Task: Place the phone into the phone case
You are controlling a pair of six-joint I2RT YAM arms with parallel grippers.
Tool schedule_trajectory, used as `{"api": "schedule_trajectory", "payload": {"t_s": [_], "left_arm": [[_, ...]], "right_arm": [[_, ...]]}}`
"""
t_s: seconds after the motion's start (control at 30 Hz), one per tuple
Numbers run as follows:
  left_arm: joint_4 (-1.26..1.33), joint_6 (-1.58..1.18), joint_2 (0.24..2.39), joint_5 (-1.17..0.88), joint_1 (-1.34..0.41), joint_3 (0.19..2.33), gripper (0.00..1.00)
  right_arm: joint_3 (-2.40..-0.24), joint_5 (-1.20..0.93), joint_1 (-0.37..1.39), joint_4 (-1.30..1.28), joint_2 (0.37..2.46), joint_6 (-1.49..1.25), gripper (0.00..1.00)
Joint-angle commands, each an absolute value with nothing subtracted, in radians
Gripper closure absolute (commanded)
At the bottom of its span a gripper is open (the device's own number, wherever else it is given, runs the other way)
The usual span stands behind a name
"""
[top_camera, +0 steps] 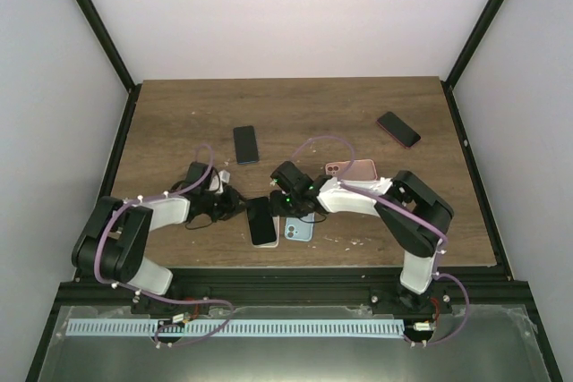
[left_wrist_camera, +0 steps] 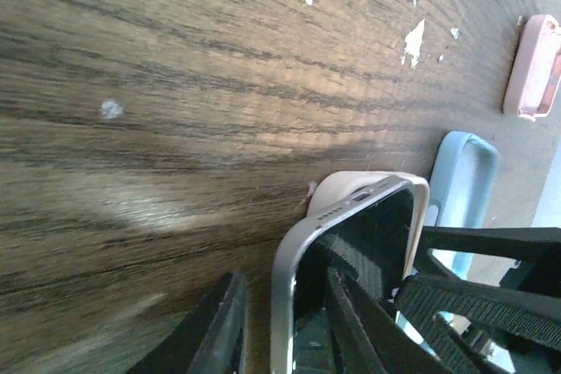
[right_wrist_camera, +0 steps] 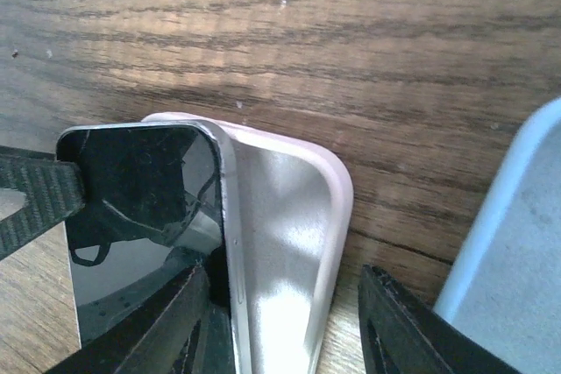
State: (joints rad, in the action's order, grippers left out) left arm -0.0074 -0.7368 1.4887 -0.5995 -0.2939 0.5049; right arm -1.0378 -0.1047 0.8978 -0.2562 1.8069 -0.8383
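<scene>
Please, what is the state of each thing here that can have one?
phone: tilted, one edge lifted out of the case
white case: flat under the phone, partly filled
blue case: empty, open side up
pink case: flat, contents unclear
far dark phone: flat
red-cased phone: flat
left gripper: open around the phone's edge
right gripper: open around phone and case
</scene>
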Motion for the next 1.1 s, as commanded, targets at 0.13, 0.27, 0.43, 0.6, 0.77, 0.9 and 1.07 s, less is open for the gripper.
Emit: {"api": "schedule_trajectory", "payload": {"t_s": [0.13, 0.27, 0.43, 0.6, 0.77, 0.9, 1.07], "left_arm": [[0.06, -0.717, 1.535, -0.615, -0.332, 0.551, 0.83], [0.061, -0.715, 1.543, -0.618, -0.344, 0.565, 0.84], [0.079, -0.713, 1.529, -0.616, -0.351, 0.561, 0.82], [0.08, -0.706, 1.556, -0.616, -0.353, 0.572, 0.81], [0.081, -0.717, 1.561, -0.619, -0.369, 0.578, 0.77], [0.017, -0.706, 1.514, -0.565, -0.37, 0.585, 0.67], [-0.067, -0.688, 1.444, -0.523, -0.37, 0.586, 0.58]], "right_arm": [[-1.024, -0.102, 0.891, -0.168, 1.832, -0.757, 0.6], [-1.016, -0.124, 0.891, -0.117, 1.829, -0.715, 0.65], [-1.014, -0.145, 0.89, -0.057, 1.835, -0.668, 0.67], [-1.013, -0.17, 0.889, -0.02, 1.837, -0.649, 0.68], [-1.01, -0.182, 0.888, -0.009, 1.835, -0.639, 0.68], [-1.012, -0.166, 0.884, -0.055, 1.819, -0.65, 0.67], [-0.978, -0.161, 0.88, -0.126, 1.763, -0.691, 0.65]]}}
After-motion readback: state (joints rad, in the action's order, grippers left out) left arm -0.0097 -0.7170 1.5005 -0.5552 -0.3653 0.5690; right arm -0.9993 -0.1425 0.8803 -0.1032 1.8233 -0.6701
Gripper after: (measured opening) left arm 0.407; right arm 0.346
